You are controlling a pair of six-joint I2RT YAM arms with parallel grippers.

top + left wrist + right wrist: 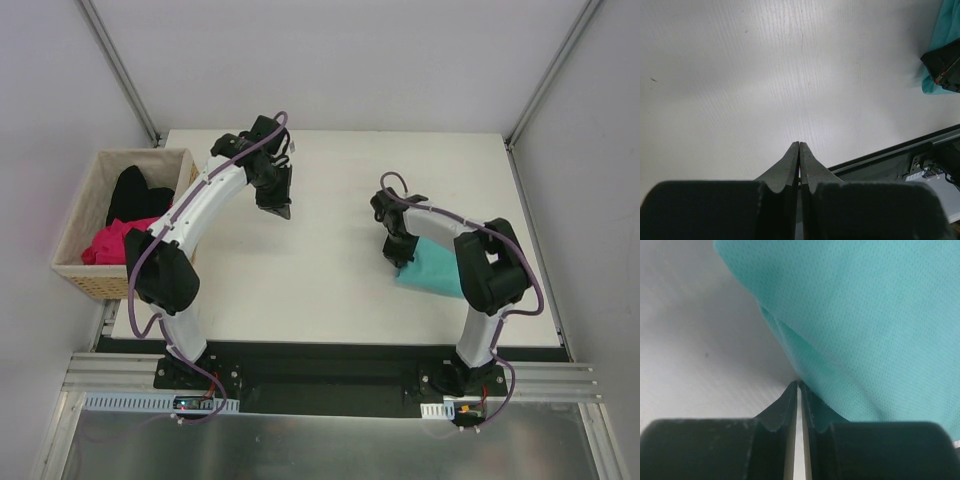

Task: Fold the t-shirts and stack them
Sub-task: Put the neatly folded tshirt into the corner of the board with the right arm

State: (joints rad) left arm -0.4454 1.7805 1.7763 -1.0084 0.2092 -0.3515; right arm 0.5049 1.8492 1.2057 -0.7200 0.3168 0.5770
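Observation:
A folded teal t-shirt [437, 270] lies on the white table [330, 280] at the right; in the right wrist view it [865, 315] fills the upper right. My right gripper [403, 260] sits at the shirt's left edge, and its tips [800, 383] are shut against the cloth's edge. My left gripper [277, 208] hovers over bare table at the back left, shut with nothing between its fingers [799, 144]. A magenta pink t-shirt [112, 240] and a black t-shirt [135, 195] lie crumpled in the basket.
The woven wicker basket [72, 225] stands off the table's left edge, beside the left arm. White walls enclose the table on three sides. A black rail [890, 157] runs along the near edge.

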